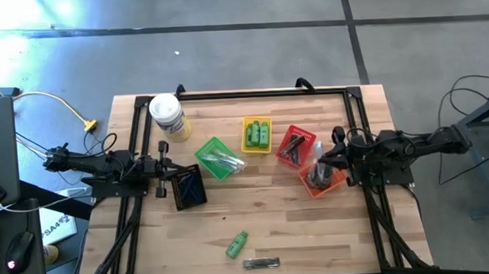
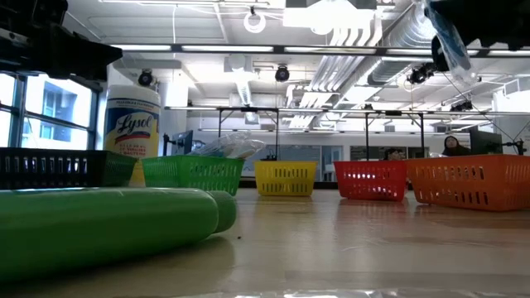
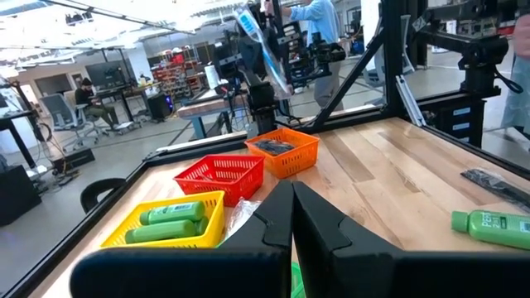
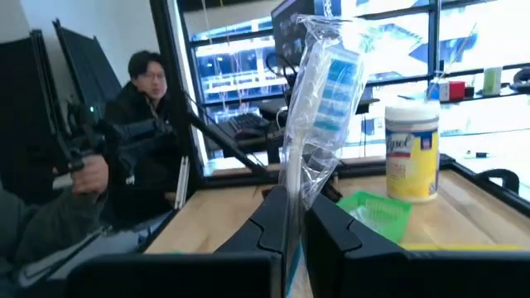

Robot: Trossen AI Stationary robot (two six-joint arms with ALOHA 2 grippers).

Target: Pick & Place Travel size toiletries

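1. A clear-wrapped toothbrush is pinched around the middle of its handle by the right gripper and held upright in the air above the orange basket. It is judged light, with a stiff handle inside a crinkly, slippery wrapper that could slide in the grip, so the hold is best kept on the handle, not on loose film.
2. The left gripper is clenched on nothing and waits just beside the black basket, on the side away from the orange basket.
3. Two green bottles are counted in the yellow basket; a third green bottle lies loose on the table, well apart from the orange basket. These are judged light, rigid and apt to roll, best taken across the middle.
4. One flat wrapped piece lies just beside that loose bottle.
5. Five baskets are counted: black, green, yellow, red, orange.
6. One white-lidded jar stands beyond the green basket.
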